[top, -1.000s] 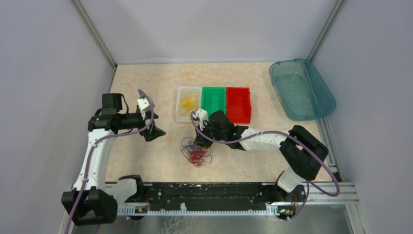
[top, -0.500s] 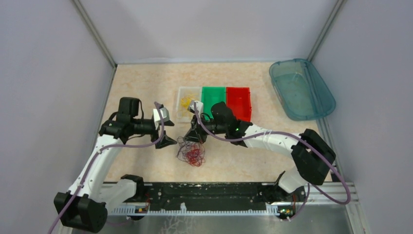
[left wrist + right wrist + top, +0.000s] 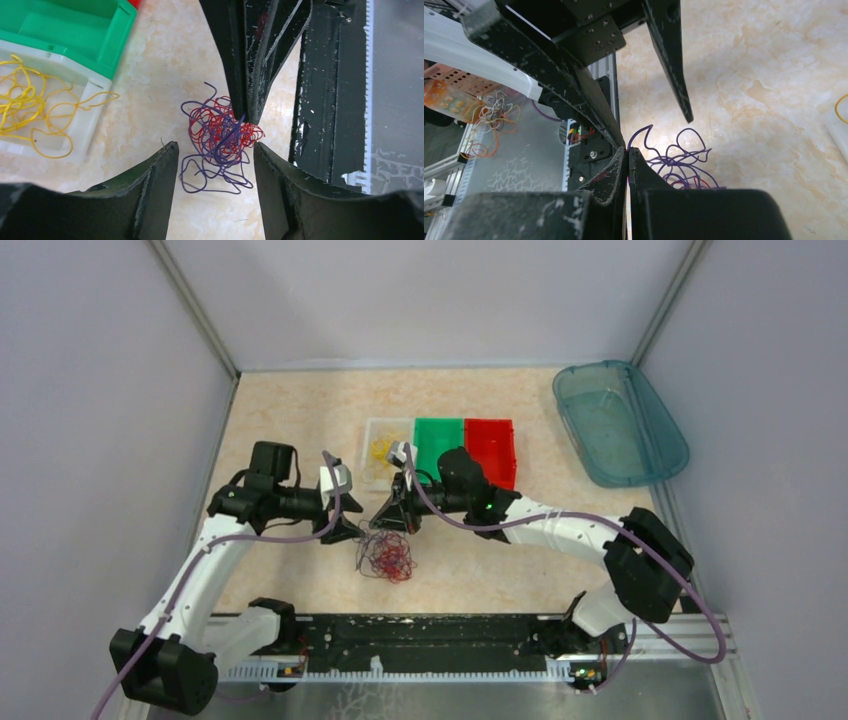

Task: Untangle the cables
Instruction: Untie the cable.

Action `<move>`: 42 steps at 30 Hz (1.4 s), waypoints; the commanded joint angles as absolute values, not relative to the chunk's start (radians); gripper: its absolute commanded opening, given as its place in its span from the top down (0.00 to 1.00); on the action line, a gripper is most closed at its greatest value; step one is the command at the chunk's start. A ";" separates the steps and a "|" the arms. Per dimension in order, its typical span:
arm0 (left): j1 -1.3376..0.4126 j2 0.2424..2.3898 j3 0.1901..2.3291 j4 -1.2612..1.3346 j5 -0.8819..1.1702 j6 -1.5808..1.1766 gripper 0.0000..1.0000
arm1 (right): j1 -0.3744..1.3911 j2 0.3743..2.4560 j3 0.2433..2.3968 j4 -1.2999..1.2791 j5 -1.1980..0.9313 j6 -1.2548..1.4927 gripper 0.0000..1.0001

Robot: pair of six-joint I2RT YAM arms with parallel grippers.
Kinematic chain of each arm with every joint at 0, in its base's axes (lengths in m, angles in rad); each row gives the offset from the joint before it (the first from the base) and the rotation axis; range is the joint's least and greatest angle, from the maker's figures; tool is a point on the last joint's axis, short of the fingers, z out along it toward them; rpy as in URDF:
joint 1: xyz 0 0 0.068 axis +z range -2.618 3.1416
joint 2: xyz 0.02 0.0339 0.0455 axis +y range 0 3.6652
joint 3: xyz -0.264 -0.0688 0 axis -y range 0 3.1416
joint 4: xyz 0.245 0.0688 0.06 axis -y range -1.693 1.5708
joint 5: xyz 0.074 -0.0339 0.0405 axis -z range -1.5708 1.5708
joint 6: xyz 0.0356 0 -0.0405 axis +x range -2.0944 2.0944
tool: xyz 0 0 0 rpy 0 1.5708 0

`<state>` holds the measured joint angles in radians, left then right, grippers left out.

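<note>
Two robot hands meet over a small knot of red and purple cables [image 3: 387, 556] lying on the marbled bench [image 3: 290, 420], near its front edge and just short of a row of three small bins. The left hand [image 3: 345, 530] comes in from the left with its fingers [image 3: 160, 185] spread apart. In its wrist view they stand one on each side of the knot, and whether either one touches a strand cannot be told. The right hand [image 3: 386, 519] reaches in from the opposite side with its fingers [image 3: 616, 170] pressed tightly together. Their tips sit at the upper left edge of the knot, and a thin purple strand [image 3: 646, 131] loops out from the pinch point. The two hands stand nearly tip to tip, the left a little nearer the bench's front edge.

Behind them, a clear bin [image 3: 368, 468] holds loose yellow wires [image 3: 385, 448], one loop trailing over its rim in the left wrist view. A green bin [image 3: 438, 445] stands against it, with a red bin [image 3: 490, 453] next in line. A teal tub [image 3: 620, 422] lies well apart at the far right corner of the bench.
</note>
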<state>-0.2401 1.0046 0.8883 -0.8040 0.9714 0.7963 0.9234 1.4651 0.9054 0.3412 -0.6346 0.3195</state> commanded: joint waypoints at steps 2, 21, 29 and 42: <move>-0.273 1.009 0.894 -0.832 1.018 0.779 0.43 | 0.938 1.412 0.962 0.445 -0.628 0.352 1.00; -0.299 0.977 1.021 -0.695 0.987 0.549 1.00 | 0.900 1.259 0.788 0.574 -0.456 0.399 0.46; -0.311 0.964 1.099 -0.703 1.039 0.464 1.00 | 0.845 1.182 0.658 0.734 -0.460 0.413 0.25; -0.333 0.953 1.139 -0.703 1.072 0.427 1.00 | 0.850 1.353 0.747 0.842 -0.552 0.439 0.25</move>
<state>-0.3214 0.9699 1.0882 -0.7181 1.0225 0.4526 0.8425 1.2934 0.6907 0.7059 -0.4862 0.4152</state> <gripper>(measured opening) 0.013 0.743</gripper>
